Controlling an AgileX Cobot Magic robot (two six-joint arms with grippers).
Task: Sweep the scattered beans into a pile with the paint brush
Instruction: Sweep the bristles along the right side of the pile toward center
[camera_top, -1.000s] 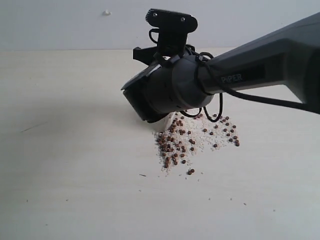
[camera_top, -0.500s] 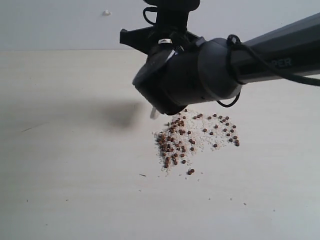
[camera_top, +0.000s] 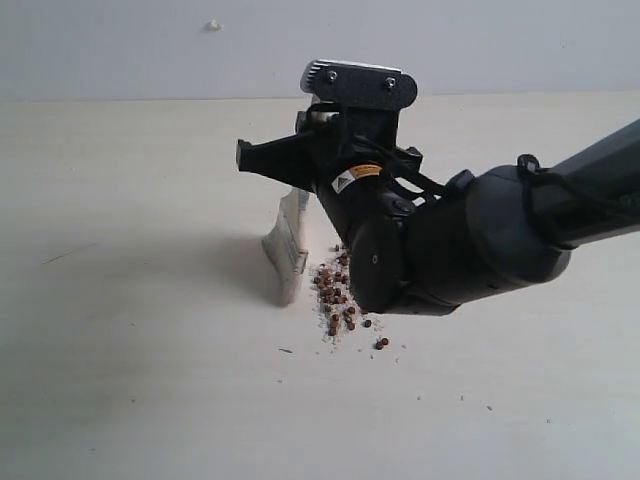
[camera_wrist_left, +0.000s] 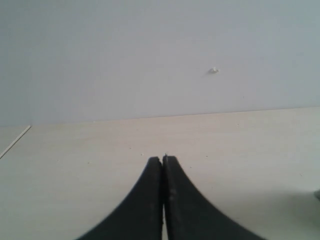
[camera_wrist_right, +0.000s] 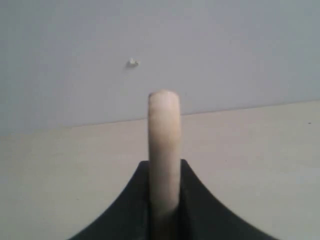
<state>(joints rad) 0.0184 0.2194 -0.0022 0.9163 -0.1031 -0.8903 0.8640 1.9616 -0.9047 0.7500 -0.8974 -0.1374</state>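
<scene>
**Brush Down Beside the Beans**

My right gripper (camera_wrist_right: 164, 167) is clamped tight on the pale wooden handle of the paint brush (camera_top: 288, 245). The brush stands tilted, with its bristles down at the table (camera_top: 130, 320). The beans (camera_top: 338, 295) lie in a clump just to the right of the bristles (my big dark arm hides some of them). My left gripper (camera_wrist_left: 163, 161) has its jaws pressed together.
</scene>
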